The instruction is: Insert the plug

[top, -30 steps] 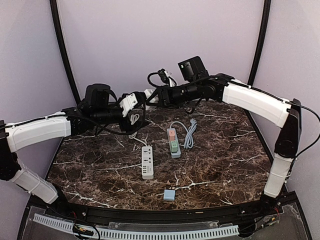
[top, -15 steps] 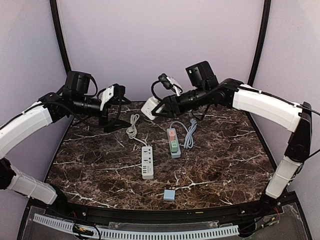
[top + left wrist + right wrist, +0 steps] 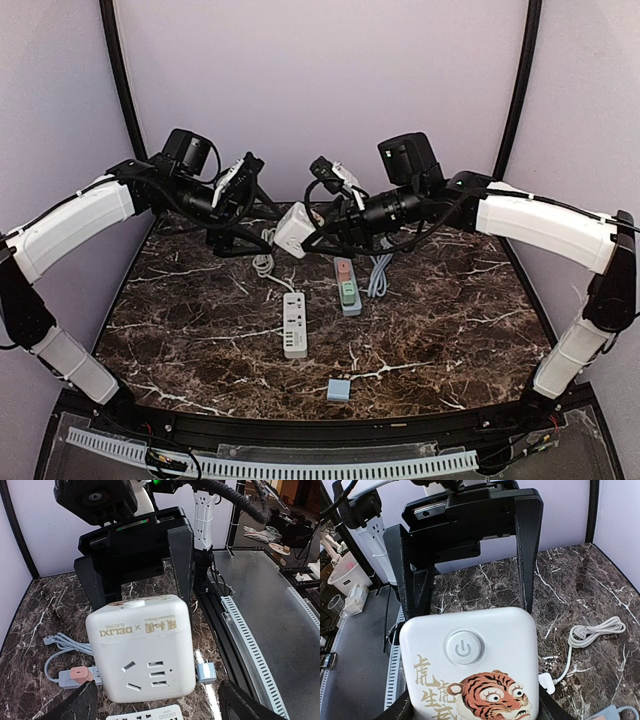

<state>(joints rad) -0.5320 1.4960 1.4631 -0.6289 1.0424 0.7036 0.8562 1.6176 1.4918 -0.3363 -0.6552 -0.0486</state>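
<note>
**Desk:** Above a dark, white-veined marble counter (image 3: 450, 320), with lavender walls (image 3: 320, 80) and black poles (image 3: 122, 110) behind, what does the overhead view show?

**Photographer:** The right gripper (image 3: 308, 226) pinches a white cube socket (image 3: 288, 232) in mid-air. The left gripper (image 3: 258, 215), spread and empty, faces it. A white cord (image 3: 263, 262) lies on the counter beneath, near a white power strip (image 3: 295, 325), a pale blue strip (image 3: 346, 285) and a blue adapter (image 3: 339, 390).

**Desk:** And the left wrist?

**Photographer:** The cube's socket face, with "DELIXI ×" and Chinese characters printed along its top edge. The left gripper's fingertips (image 3: 75, 707) stand wide at the frame's lower corners.

**Desk:** The right wrist?

**Photographer:** The cube's other face, with a power button (image 3: 463, 649), gold Chinese characters and a cartoon tiger (image 3: 492, 695), gripped at both sides. The end of the white power strip rests on the marble just past the cube, its cord trailing right, held by neither gripper.
</note>
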